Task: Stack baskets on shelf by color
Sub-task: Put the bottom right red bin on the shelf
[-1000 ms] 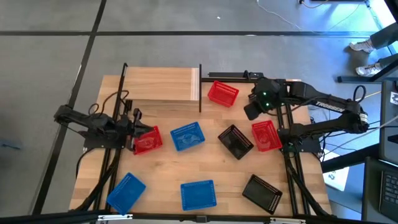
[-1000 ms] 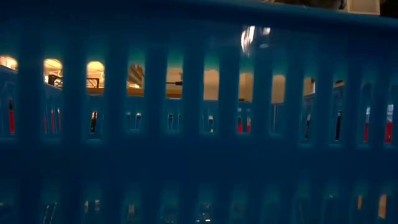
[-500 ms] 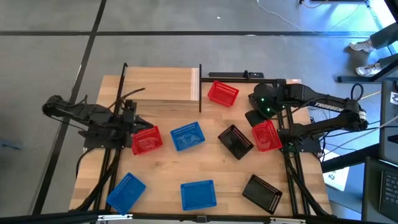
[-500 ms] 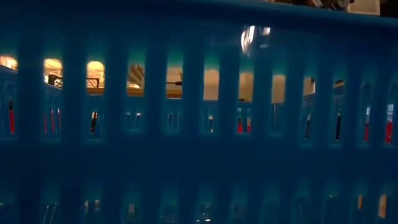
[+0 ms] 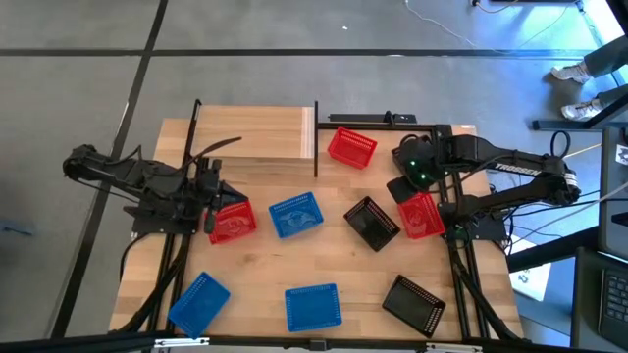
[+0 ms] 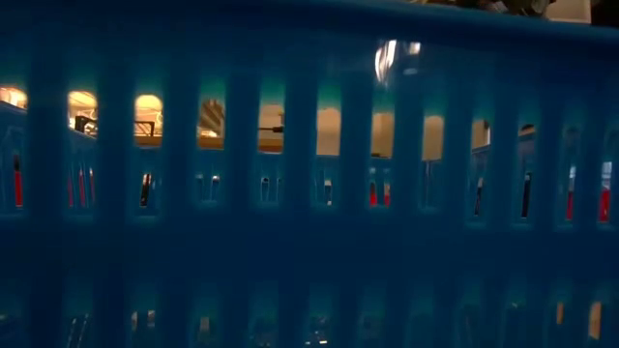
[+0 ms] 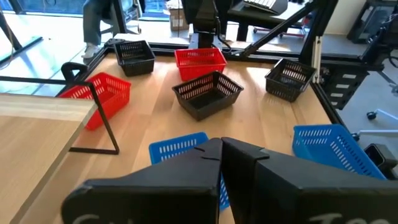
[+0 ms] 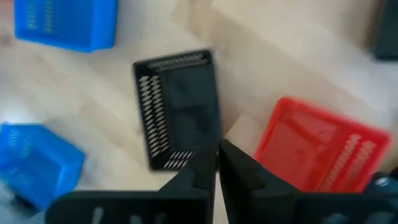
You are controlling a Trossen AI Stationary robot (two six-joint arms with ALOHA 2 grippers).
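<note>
My left gripper (image 5: 213, 202) (image 7: 221, 144) is shut, by the far edge of a red basket (image 5: 232, 222) that rests on the tabletop. My right gripper (image 5: 400, 188) (image 8: 217, 155) is shut and hovers by the far end of another red basket (image 5: 423, 215) (image 8: 320, 155), with a black basket (image 8: 179, 106) beyond its fingertips. A third red basket (image 5: 351, 147) lies right of the pale shelf (image 5: 253, 132). Blue baskets (image 5: 296, 215) (image 5: 199, 302) (image 5: 314, 306) and black baskets (image 5: 373, 224) (image 5: 412, 304) lie scattered. One blue basket wall (image 6: 309, 193) fills the low view. My left gripper overlaps the left end of the red basket (image 5: 218, 218) in the high view. Its own body hides that spot, and the basket is out of the wrist view, so I cannot tell whether it touches.
The shelf's thin black posts (image 5: 316, 137) (image 5: 196, 127) (image 7: 102, 118) stand at its corners. A third black basket (image 7: 134, 56) sits at the table's far right, under the right arm. A person's legs (image 7: 99, 25) and office furniture lie beyond the table's right edge.
My left arm has drawn back toward the table's left edge, and its gripper has risen a little by the red basket, which stays in place. My right gripper has moved toward the near edge, nearing the red basket at the right.
</note>
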